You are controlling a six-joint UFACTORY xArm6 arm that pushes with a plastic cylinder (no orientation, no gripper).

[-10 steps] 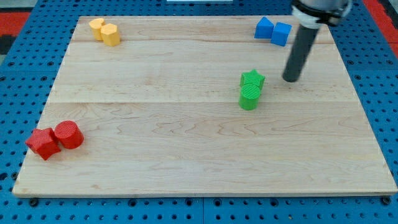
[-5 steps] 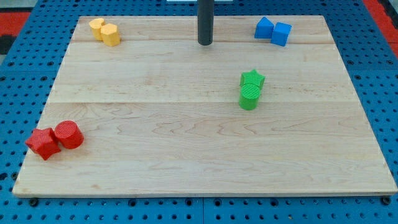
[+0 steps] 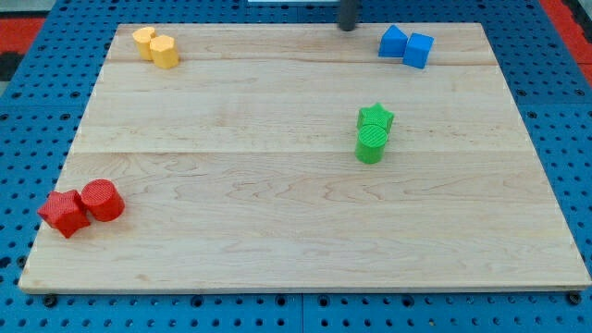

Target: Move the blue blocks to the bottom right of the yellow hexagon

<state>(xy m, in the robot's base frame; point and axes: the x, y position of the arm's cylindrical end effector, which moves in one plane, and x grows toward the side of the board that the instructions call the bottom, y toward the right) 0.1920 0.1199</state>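
At the far right of the surface, both blue blocks (image 3: 405, 45) sit well apart from the yellow hexagon (image 3: 165, 52), unmoved; my tip (image 3: 347, 28) hovers just left of them, with no gripper fitted.

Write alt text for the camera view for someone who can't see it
A wooden board holds four pairs of small blocks: two blue blocks at the view's top right, two yellow blocks at top left, a green star and cylinder right of centre, two red blocks at bottom left. My tip sits at the top edge, left of the blue pair, touching nothing.
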